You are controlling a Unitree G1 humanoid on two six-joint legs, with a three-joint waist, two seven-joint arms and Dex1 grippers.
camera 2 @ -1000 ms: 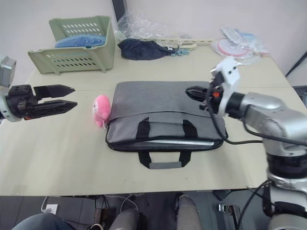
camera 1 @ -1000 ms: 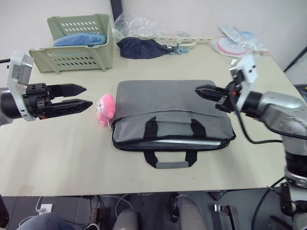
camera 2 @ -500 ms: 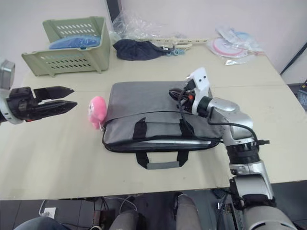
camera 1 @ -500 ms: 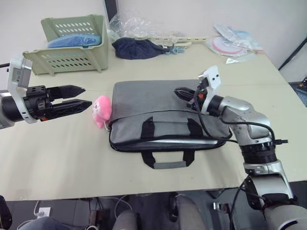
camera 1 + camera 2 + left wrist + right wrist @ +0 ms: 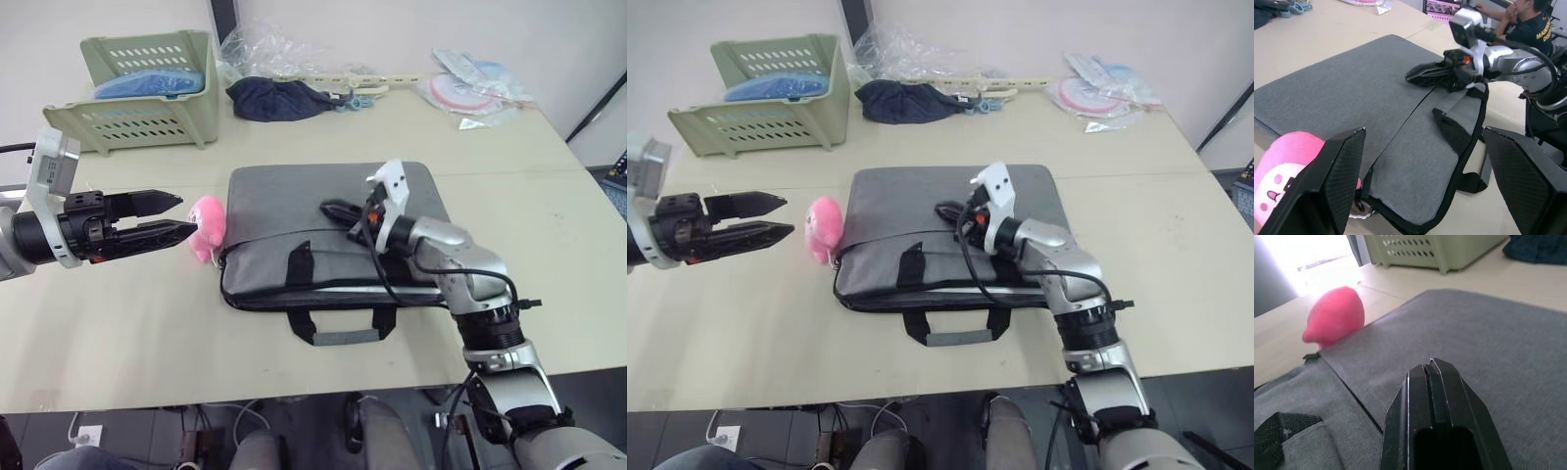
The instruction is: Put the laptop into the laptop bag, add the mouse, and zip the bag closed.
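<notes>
R gripper (image 5: pixel 331 208) has swept in across the laptop bag (image 5: pixel 294 196) since 1 s ago: it was over the bag's right part, now its tip is over the bag's middle, just above the top panel near the zipper line. Fingers pressed together, holding nothing (R wrist view shows them closed over grey fabric). L gripper (image 5: pixel 168 215) has crept a bit closer to the pink plush (image 5: pixel 208 224), which sits touching the bag's left end; L fingers spread apart, empty.

Meaning for task, my read: a silver edge shows in the bag's open front mouth, so the laptop (image 5: pixel 367 288) looks already inside. Mouse not made out. R arm prob. going for the zipper or the opening; zip not yet done, mouth is still gaping.

Pose: R forearm lies low across the bag's right half, elbow bent near the bag's front right corner, wrist roughly level, tip aimed toward the bag's left end. L arm held level over the bench (image 5: pixel 147 313), left of the bag, pointing at the plush.
</notes>
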